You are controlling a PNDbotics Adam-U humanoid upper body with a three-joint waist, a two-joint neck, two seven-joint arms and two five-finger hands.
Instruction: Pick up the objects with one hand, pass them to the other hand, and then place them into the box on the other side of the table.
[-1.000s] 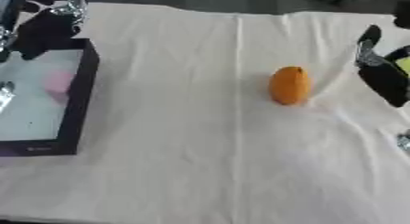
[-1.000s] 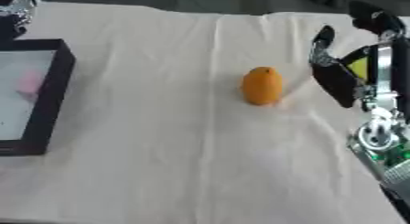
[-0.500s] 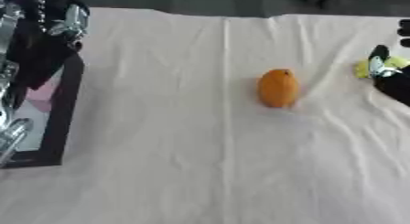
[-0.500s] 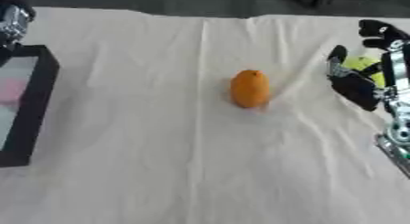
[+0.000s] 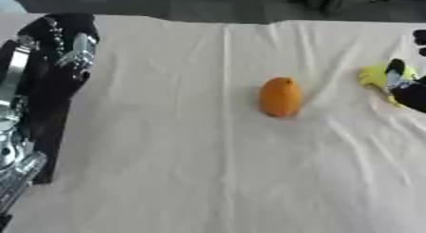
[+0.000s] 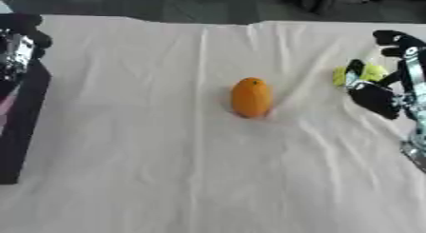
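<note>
No writing or label can be read on anything; the orange fruit (image 6: 250,97) — smooth, oval, a small dark dot at its top — stands alone near the middle of the cream-clothed surface (image 5: 208,179), well apart from both hands; the right hand (image 6: 376,92) at the right edge has its fingers open, a yellow-green object (image 6: 366,74) lying on the cloth behind its thumb; the left hand (image 5: 65,51) hangs over the dark box (image 6: 21,127) at the left edge — whether its fingers are open or closed, I cannot tell.
</note>
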